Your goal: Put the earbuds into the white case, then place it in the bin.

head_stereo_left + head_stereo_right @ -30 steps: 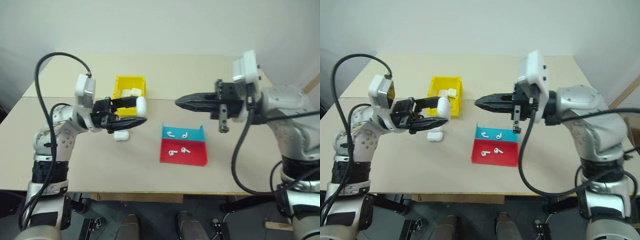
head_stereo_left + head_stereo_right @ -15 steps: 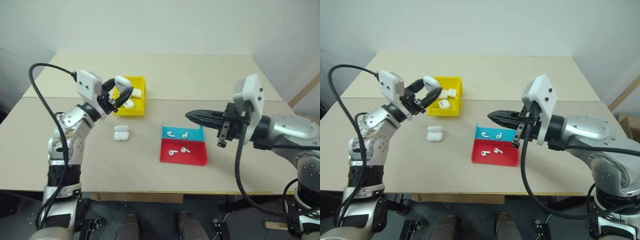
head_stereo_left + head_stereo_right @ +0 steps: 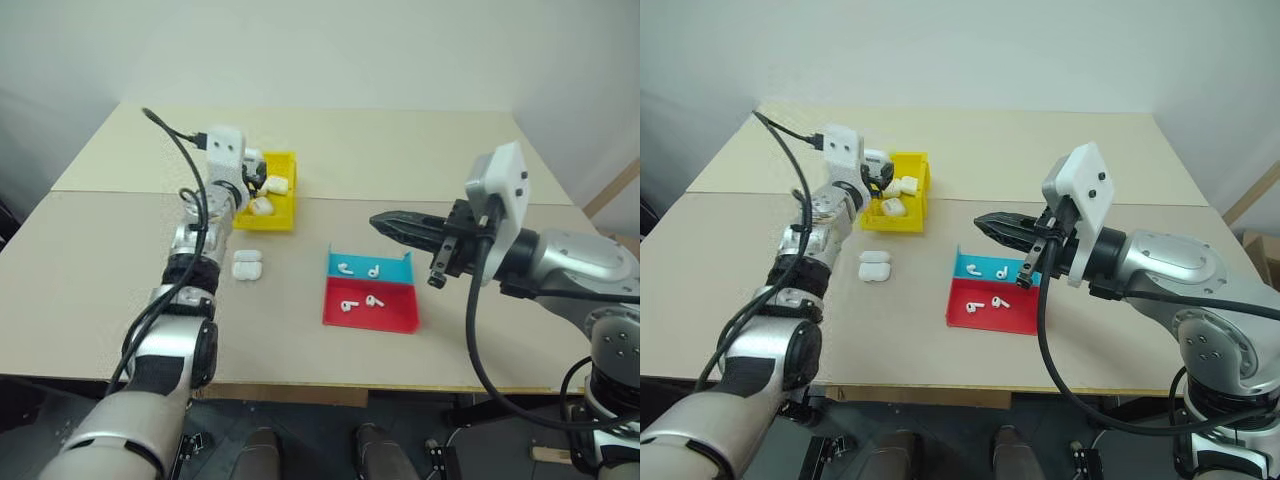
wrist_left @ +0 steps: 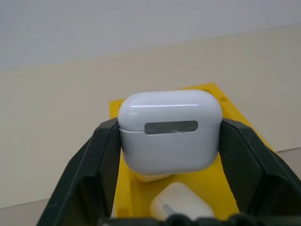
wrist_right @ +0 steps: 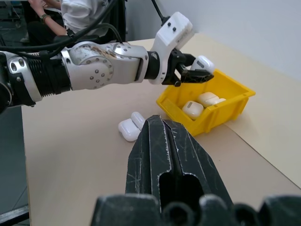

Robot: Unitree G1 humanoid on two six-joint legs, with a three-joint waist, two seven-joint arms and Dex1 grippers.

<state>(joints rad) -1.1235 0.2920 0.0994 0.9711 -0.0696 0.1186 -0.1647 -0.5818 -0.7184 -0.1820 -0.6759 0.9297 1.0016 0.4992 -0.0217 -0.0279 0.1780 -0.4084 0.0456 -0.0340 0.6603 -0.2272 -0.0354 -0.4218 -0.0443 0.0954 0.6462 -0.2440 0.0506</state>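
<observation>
Left wrist view: left end effector [image 4: 169, 188] is gripping the white case [image 4: 169, 136], closed, hovering over the bin [image 3: 908, 215]. Placing step is in hand; next calls for lowering and releasing. Right end effector [image 3: 985, 222], pinched empty, is hanging near the tray [image 3: 985, 310].

A glossy white case [image 4: 169, 129] with a grey strip across its front sits between black fingers [image 4: 101, 162] over the yellow bin [image 5: 221, 96]. The tray [image 3: 369, 295] is blue at the back and red in front, carrying white earbuds [image 3: 357, 285], on a pale beige table [image 3: 420, 150].
</observation>
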